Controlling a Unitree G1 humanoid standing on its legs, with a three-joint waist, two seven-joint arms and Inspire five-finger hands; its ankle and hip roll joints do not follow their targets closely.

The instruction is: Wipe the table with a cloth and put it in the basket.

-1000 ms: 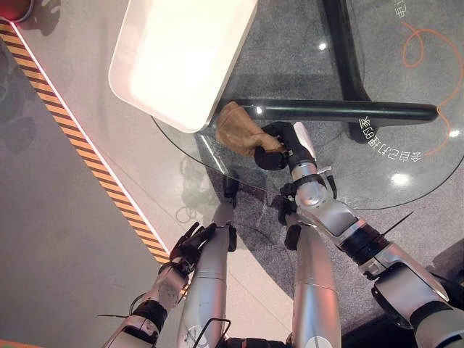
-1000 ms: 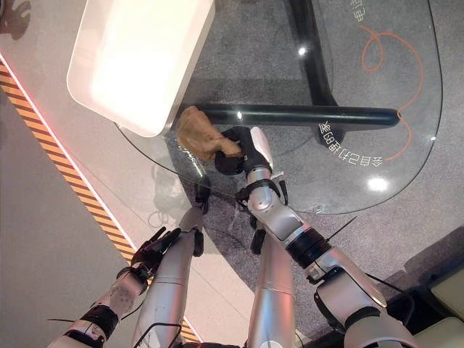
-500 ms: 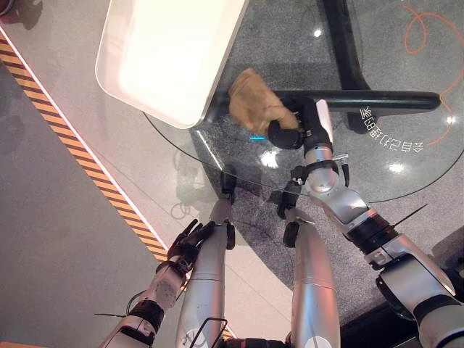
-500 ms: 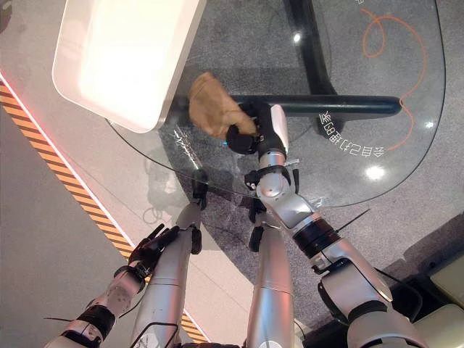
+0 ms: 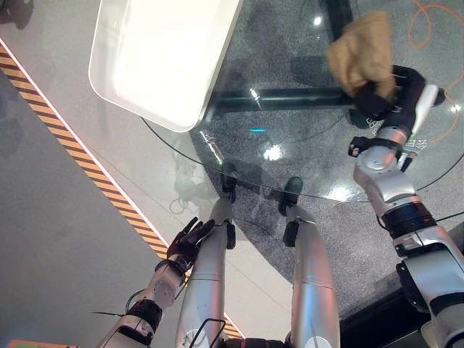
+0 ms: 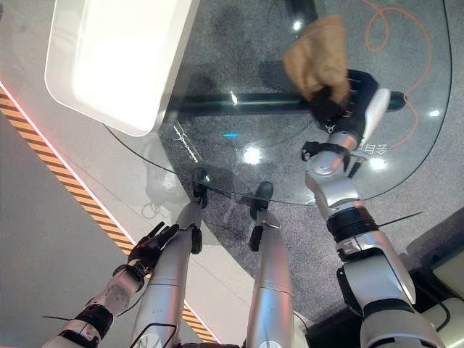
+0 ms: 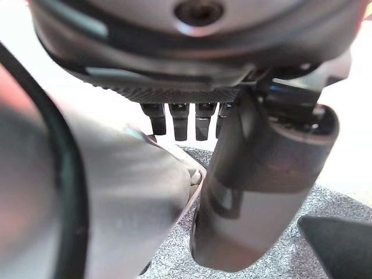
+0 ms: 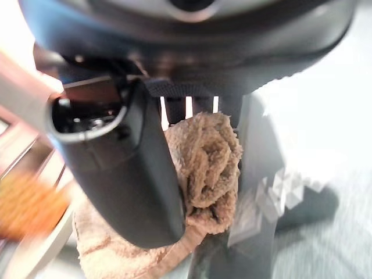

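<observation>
A crumpled tan cloth [image 5: 360, 52] lies on the round glass table [image 5: 190, 151] at its far right side. My right hand [image 5: 388, 98] is shut on the cloth's near end. In the right wrist view the cloth [image 8: 209, 163] is bunched between the thumb and the fingers. A white rectangular basket [image 5: 145, 101] stands at the table's far left, well away from the cloth. My left hand [image 5: 185, 243] hangs low at the lower left, off the table. Its fingers [image 7: 180, 119] are relaxed and hold nothing.
A black T-shaped table base [image 5: 275, 98] shows through the glass. An orange-and-black striped floor tape [image 5: 87, 163] runs diagonally to the left of the table. An orange line printed on the glass curls at the far right.
My right hand has swept the cloth across the glass, from beside the basket to the far right. The left hand has stayed put.
</observation>
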